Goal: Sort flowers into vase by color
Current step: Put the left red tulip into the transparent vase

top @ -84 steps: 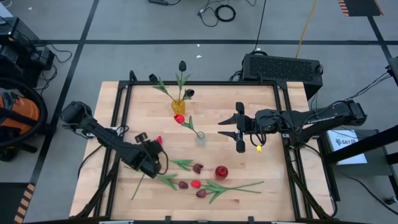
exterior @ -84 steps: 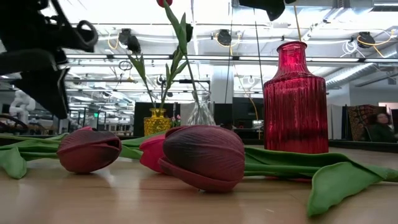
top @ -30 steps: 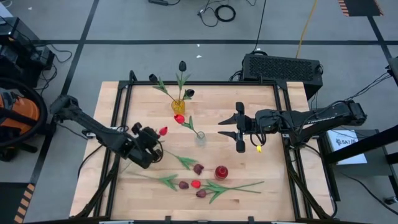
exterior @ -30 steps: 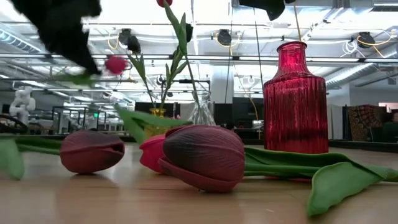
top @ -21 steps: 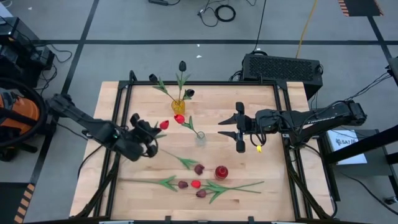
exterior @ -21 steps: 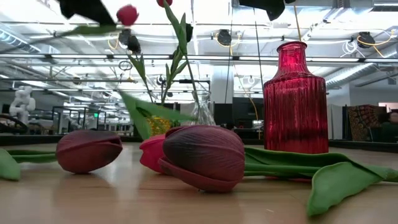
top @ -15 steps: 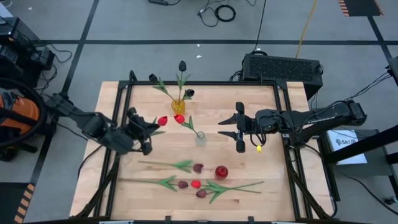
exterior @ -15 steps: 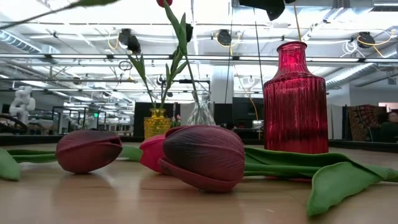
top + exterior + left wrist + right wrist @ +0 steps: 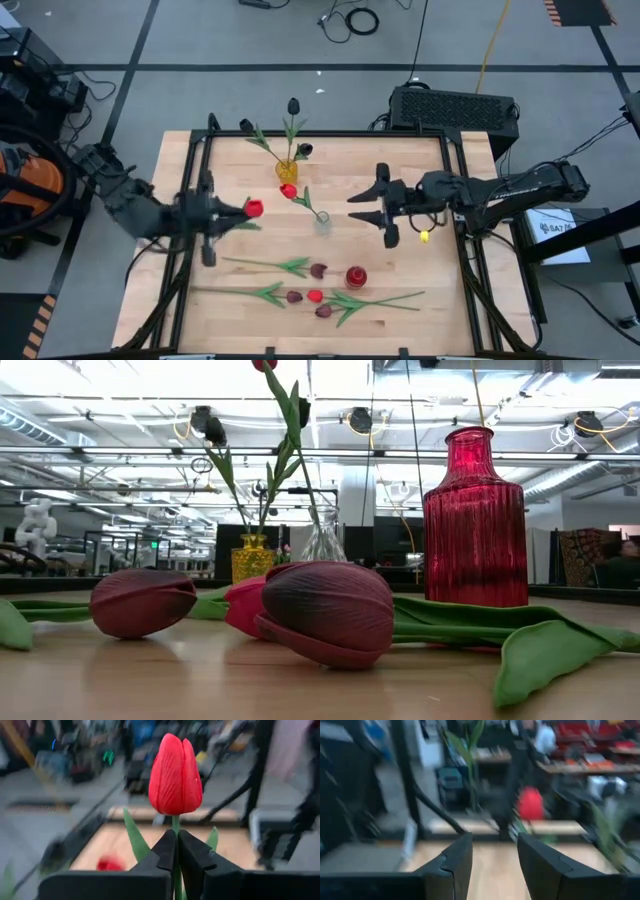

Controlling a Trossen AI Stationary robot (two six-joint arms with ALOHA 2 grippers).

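Observation:
My left gripper point(image 9: 228, 210) hangs over the table's left part, shut on a red tulip point(image 9: 254, 208) whose head point(image 9: 175, 775) points toward the table's right. My right gripper point(image 9: 356, 206) stands open over the right half, near the clear vase point(image 9: 322, 222), with nothing between its fingers point(image 9: 494, 855). The clear vase holds one red tulip point(image 9: 288, 190). A yellow vase point(image 9: 287, 170) at the far middle holds dark tulips. A red vase point(image 9: 356, 277) stands near the front. Several tulips point(image 9: 318, 270) lie flat on the table beside it. My left gripper pinches the red tulip's green stem point(image 9: 175, 826) between its two fingers, just below the head. The fingers come level from the table's left and lie along the stem, so the head sticks out beyond the fingertips. The tulip is lifted clear of the table, with a leaf point(image 9: 134, 836) spreading beside the fingers.
In the low view two maroon tulip heads point(image 9: 325, 610) point(image 9: 140, 602) lie close in front, with long green leaves point(image 9: 545, 650) spread at the right. The red vase point(image 9: 475, 520) stands behind them. Black frame rails point(image 9: 190, 180) border the table.
My left gripper has risen and gone toward the table's far left, carrying the red tulip. It has turned so that the head now points toward the table's right. The stem, which trailed on the table, is lifted clear.

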